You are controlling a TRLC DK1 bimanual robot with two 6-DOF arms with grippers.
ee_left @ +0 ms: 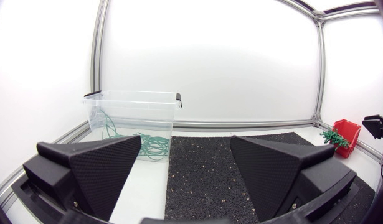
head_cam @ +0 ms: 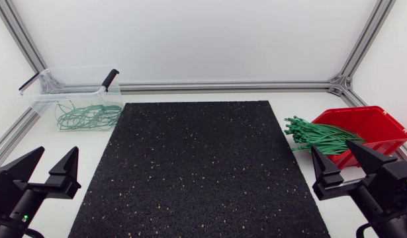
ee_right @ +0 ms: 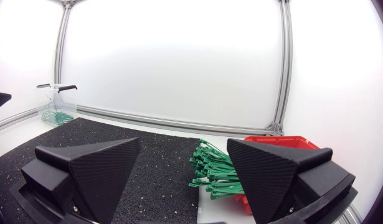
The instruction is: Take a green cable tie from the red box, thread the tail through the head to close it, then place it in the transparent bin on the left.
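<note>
A black speckled mat covered the table. The left gripper and the right gripper both stood wide apart and empty. Green cable ties spilled from the red box just ahead of the right gripper. Closed loops lay in the transparent bin, ahead of the left gripper. By my judgement, picking, threading and placing were all still to do for this tie.

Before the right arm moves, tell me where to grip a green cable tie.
Grip a head end, where the green cable ties fan out past the red box toward the mat. Probably from above: those ends lie spread, clear of its walls.
</note>
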